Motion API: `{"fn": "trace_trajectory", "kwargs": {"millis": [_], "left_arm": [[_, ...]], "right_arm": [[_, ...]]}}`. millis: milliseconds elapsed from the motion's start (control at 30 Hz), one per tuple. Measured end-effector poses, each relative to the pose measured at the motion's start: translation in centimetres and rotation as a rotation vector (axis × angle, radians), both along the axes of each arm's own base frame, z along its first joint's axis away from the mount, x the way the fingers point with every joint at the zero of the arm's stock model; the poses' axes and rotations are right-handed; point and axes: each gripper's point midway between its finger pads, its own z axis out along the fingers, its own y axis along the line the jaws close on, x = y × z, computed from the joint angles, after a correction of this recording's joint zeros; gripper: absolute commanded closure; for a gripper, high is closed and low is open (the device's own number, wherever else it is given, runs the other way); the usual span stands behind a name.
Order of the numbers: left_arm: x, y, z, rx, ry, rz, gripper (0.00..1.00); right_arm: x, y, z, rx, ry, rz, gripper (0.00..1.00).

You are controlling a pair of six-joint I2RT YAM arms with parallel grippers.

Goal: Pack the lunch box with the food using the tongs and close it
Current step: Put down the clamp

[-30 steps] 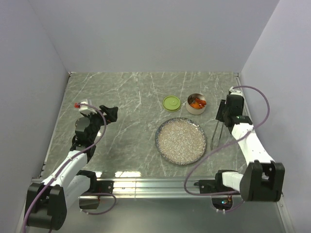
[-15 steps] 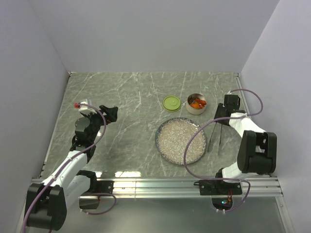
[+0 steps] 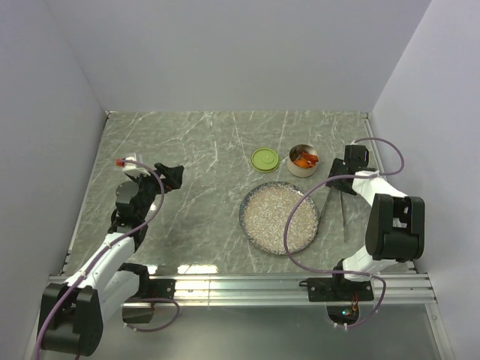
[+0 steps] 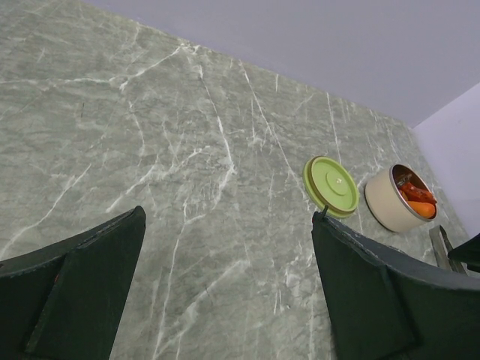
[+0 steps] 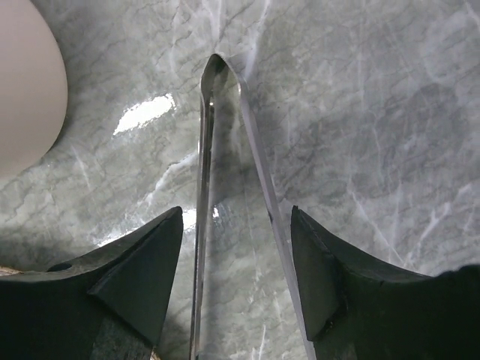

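My right gripper (image 5: 236, 214) is half-open, loosely astride the thin dark grey metal tongs (image 5: 202, 150) flat on the table (image 3: 187, 150) right of the speckled grey plate (image 3: 279, 217). The orange food (image 3: 303, 159) is in the steel tin (image 3: 300, 172), so the tongs look finished with. Left gripper (image 4: 229, 217) is wide open and empty.

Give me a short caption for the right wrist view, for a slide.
Right gripper, jaws open, straddles the tongs lying on the marble table.
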Motion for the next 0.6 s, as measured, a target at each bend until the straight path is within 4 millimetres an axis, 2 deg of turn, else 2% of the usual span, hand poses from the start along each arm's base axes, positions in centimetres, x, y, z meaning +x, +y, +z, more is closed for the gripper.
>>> {"fn": "trace_trajectory", "kwargs": {"millis": [133, 233, 300, 400, 500, 567, 600], "left_arm": [[0.1, -0.2, -0.6, 0.003, 0.018, -0.009, 0.01], [0.3, -0.4, -1.5, 0.009, 0.046, -0.019, 0.00], [0.8, -0.7, -2.0, 0.018, 0.069, -0.034, 0.01], [1.7, -2.1, -2.5, 0.043, 0.099, -0.074, 0.01], [3.1, -4.8, -2.6, 0.087, 0.129, -0.134, 0.01], [4.4, -6.9, -2.4, 0.118, 0.144, -0.174, 0.02], [5.4, -8.0, -2.3, 0.133, 0.151, -0.190, 0.03]], "right_arm": [[0.0, -0.3, 0.8, -0.014, -0.025, -0.019, 0.33], [-0.5, -0.6, 2.9, -0.031, -0.097, -0.042, 0.33], [-1.3, -0.7, 5.3, -0.046, -0.184, -0.058, 0.33], [-2.3, -0.8, 10.2, -0.061, -0.368, -0.081, 0.33], [-3.8, -0.2, 15.3, -0.054, -0.587, -0.077, 0.32], [-4.7, 0.5, 18.1, -0.039, -0.711, -0.057, 0.32], [-5.1, 0.7, 18.8, -0.031, -0.749, -0.048, 0.32]]}}
